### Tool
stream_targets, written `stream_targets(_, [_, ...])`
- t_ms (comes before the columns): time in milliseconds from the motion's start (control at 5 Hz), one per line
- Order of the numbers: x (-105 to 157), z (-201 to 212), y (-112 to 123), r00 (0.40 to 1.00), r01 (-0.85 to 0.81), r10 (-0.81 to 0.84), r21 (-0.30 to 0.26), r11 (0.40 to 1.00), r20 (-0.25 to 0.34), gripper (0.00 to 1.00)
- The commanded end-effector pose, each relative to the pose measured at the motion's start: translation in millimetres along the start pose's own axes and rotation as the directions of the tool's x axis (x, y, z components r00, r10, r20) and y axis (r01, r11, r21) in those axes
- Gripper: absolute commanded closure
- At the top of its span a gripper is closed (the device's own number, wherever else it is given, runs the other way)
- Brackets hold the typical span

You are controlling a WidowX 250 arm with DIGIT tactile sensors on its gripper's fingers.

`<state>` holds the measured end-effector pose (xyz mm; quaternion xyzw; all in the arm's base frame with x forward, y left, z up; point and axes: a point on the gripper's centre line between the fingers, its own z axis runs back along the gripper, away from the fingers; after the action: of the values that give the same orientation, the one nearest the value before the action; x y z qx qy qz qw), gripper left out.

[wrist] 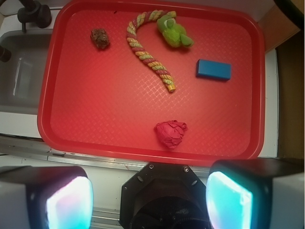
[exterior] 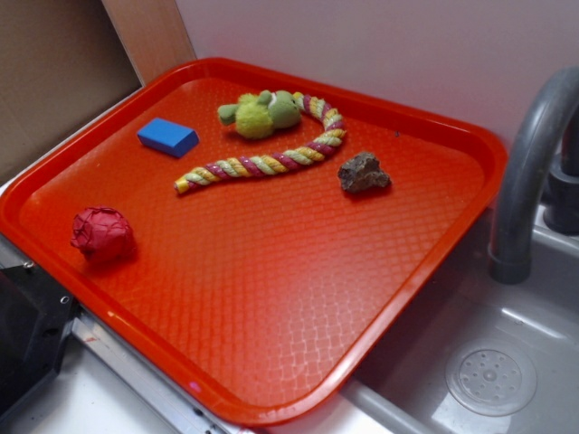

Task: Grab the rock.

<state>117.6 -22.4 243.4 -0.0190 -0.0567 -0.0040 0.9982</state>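
Far up-left from the gripper sits the rock, w/ jaws wide open, holding nothing.

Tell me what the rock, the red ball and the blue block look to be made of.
The rock: natural stone, by its jagged, lumpy brown-grey surface with a matte, rough finish.
The red ball: probably crumpled soft material, maybe rubber or paper; its wrinkled, creased surface leaves this open.
The blue block: likely foam or plastic, judging by smooth flat faces, even colour and clean edges.
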Motion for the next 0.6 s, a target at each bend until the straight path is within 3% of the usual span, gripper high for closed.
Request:
stream_targets(0, [0, 0, 0, 1.0, 0.0, 0.0, 0.0, 1.0, 0.0, 0.0])
stream_targets(400, [37, -33, -6, 0.985, 0.133, -0.121, -0.1, 0.986, 0.123, 0.0])
